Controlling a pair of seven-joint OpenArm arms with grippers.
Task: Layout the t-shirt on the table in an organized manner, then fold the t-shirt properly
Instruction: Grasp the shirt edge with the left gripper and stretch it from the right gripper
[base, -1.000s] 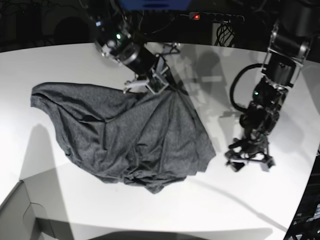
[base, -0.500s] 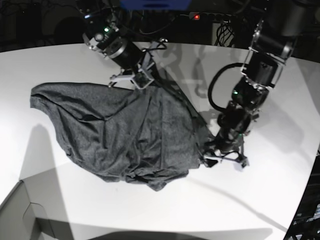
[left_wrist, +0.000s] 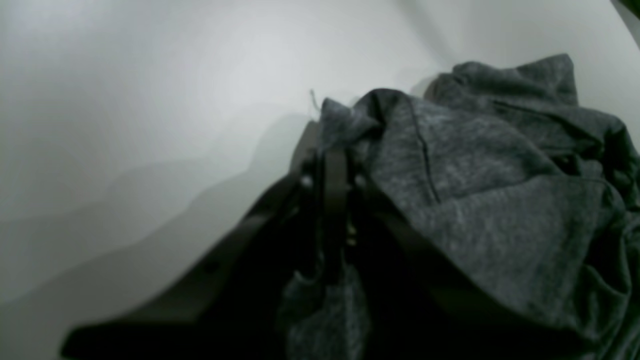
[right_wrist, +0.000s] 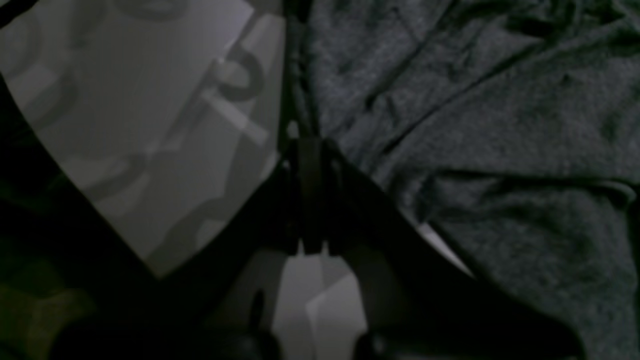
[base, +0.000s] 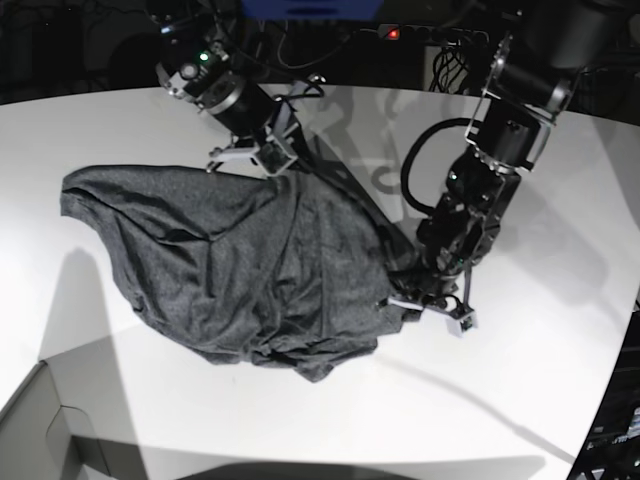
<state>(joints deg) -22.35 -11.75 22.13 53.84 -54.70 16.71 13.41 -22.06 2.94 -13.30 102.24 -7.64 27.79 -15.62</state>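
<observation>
Left hand (base: 425, 305), wide apart a second ago, now clamped on the near-side edge of the t-shirt (base: 240, 270); right hand (base: 262, 160) pinching the far edge throughout. Shirt crumpled mid-table (base: 120, 120), both grips likely ready for spreading. No readable labels or writing.

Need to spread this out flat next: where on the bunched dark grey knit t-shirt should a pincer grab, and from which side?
Take the dark grey knit t-shirt at its free rounded corner at the base view's far left, coming in low from that open white table side. That edge lies flat and single-layered; the near lower hem is bunched.
</observation>
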